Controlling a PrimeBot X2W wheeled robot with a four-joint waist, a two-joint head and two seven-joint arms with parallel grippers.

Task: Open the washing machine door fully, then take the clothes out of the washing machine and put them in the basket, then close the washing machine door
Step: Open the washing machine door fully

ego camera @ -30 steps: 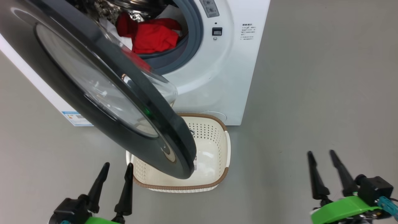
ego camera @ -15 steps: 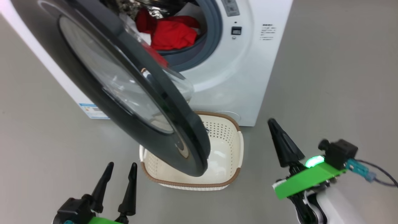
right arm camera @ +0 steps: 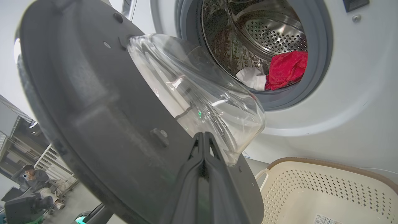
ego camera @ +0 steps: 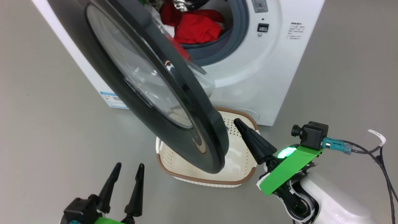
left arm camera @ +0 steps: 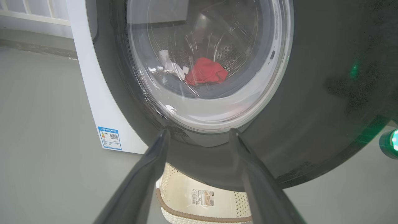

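Observation:
The washing machine door (ego camera: 146, 102), black-rimmed with a bulging glass bowl, stands partly open over the cream basket (ego camera: 239, 182) on the floor. Red clothes (ego camera: 197, 28) lie in the drum of the white washing machine (ego camera: 267, 77), with a white piece (right arm camera: 252, 77) beside them. My right gripper (ego camera: 238, 122) is shut on nothing. It points at the door's inner side just behind the free edge, above the basket (right arm camera: 326, 186); I cannot tell whether it touches. My left gripper (ego camera: 129, 165) is open and low, in front of the door's outer face (left arm camera: 311, 93). Through the glass the clothes (left arm camera: 205, 71) show.
Bare grey floor lies to the left and right of the machine. A blue label (ego camera: 113, 99) sits low on the machine's side. A cable (ego camera: 373, 152) trails from my right wrist. Far behind the door, a person (right arm camera: 28, 174) sits.
My right gripper has shut and swung in from the lower right to the door's inner side above the basket. The head camera has turned, shifting the scene right. My left gripper stays open.

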